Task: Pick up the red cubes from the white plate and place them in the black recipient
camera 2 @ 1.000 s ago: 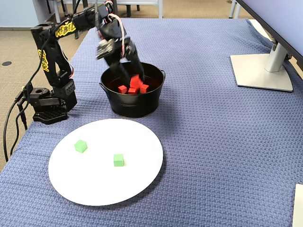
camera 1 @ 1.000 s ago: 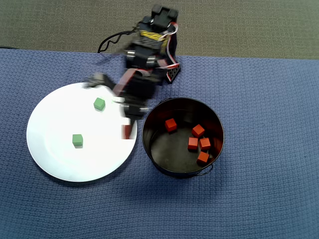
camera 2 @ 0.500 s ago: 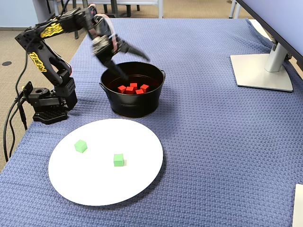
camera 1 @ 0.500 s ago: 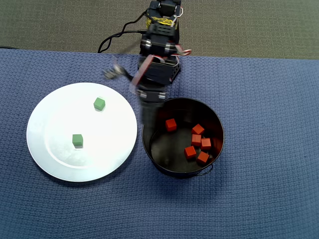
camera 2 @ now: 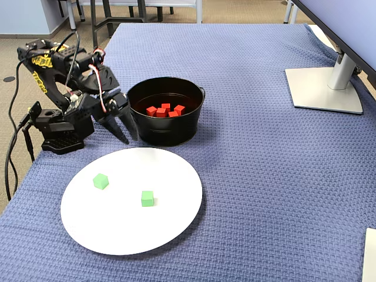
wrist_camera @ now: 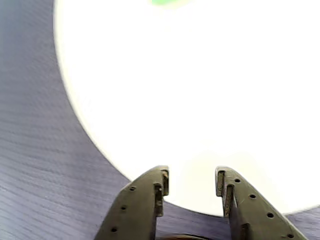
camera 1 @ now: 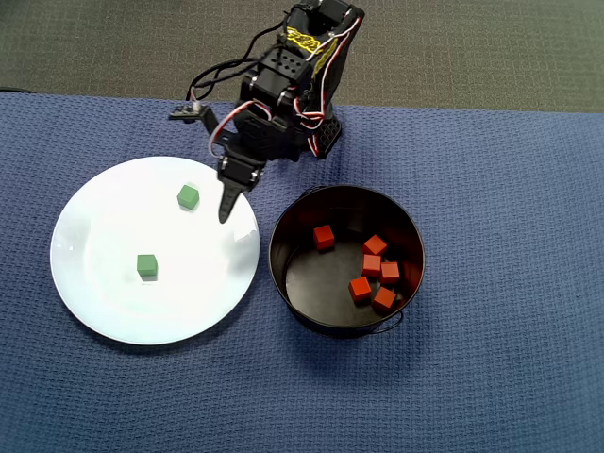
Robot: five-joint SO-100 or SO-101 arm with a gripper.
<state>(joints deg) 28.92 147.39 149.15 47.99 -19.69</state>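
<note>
Centre-right of the overhead view: black recipient [camera 1: 346, 260] holding six red cubes [camera 1: 375, 274], one apart at its upper left, five clustered at right. Left of it: white plate [camera 1: 113, 293] bearing only two green cubes [camera 1: 167, 232]. Gripper [wrist_camera: 190, 182] above the plate's near rim, fingers parted, grasping nothing.

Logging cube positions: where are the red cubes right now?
In the overhead view, the red cubes lie inside the black pot, right of the white plate.
</note>
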